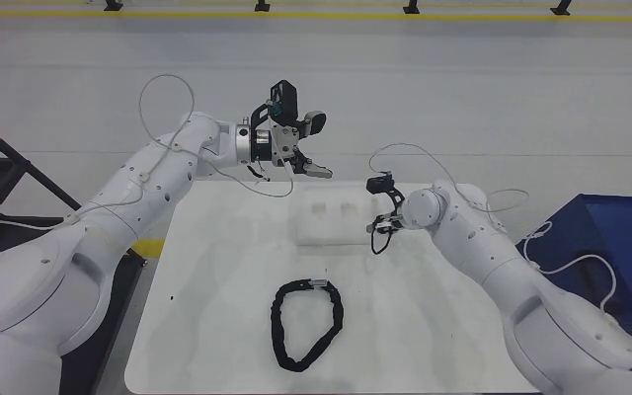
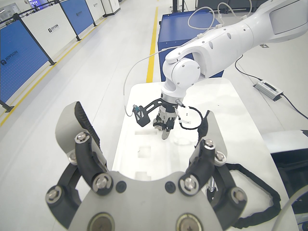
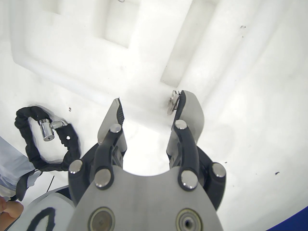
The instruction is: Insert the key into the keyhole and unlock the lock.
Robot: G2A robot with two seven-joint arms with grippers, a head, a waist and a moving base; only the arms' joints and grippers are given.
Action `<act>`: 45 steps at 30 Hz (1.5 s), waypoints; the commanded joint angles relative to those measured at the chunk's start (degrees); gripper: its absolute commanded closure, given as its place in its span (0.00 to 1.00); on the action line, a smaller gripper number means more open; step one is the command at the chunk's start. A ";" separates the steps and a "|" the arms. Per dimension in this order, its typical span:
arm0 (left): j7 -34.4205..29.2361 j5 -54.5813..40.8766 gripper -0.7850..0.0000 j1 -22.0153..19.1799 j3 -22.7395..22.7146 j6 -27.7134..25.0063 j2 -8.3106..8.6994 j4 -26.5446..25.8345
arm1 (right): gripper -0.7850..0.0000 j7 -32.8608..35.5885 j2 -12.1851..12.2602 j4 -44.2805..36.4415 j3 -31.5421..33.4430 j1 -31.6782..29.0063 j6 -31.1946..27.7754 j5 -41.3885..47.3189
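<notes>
Right wrist view: key (image 3: 173,102) lengthwise along a fingertip (image 3: 184,105) of right pincer (image 3: 150,99).

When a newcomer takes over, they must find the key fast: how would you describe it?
On the white table, look for the white foam block with rectangular recesses. At its edge, beside a fingertip of the open right hand, lies the key: small, flat, silvery metal, unlike the black sleeved chain lock nearer the robot.

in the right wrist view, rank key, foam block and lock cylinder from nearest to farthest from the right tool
1. key, at one fingertip of the right tool.
2. foam block, just past the fingertips.
3. lock cylinder, off to the side on the black chain.
</notes>
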 commanded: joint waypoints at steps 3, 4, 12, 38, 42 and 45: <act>0.00 0.00 0.00 0.00 0.00 0.00 0.00 0.00 | 0.52 -1.01 -0.90 1.15 -0.28 -0.17 1.79 -1.36; 0.00 0.00 0.00 0.00 0.00 0.00 0.00 0.00 | 0.53 -1.39 -1.12 1.68 -0.15 -0.22 2.00 -1.26; 0.00 0.00 0.00 0.00 0.00 0.00 0.00 0.00 | 1.00 -2.61 -3.03 4.61 -0.30 -0.03 5.64 -3.14; 0.00 0.00 0.00 0.00 0.00 0.00 0.00 0.00 | 1.00 0.90 1.28 -7.73 9.71 0.25 1.89 -4.85; 0.00 0.00 0.00 0.00 0.00 0.00 0.00 0.00 | 1.00 3.11 4.67 -17.87 14.73 -3.50 1.28 -5.42; 0.00 0.00 0.00 0.00 0.00 0.00 0.00 0.00 | 1.00 5.10 7.41 -27.11 19.54 -7.74 1.05 -5.98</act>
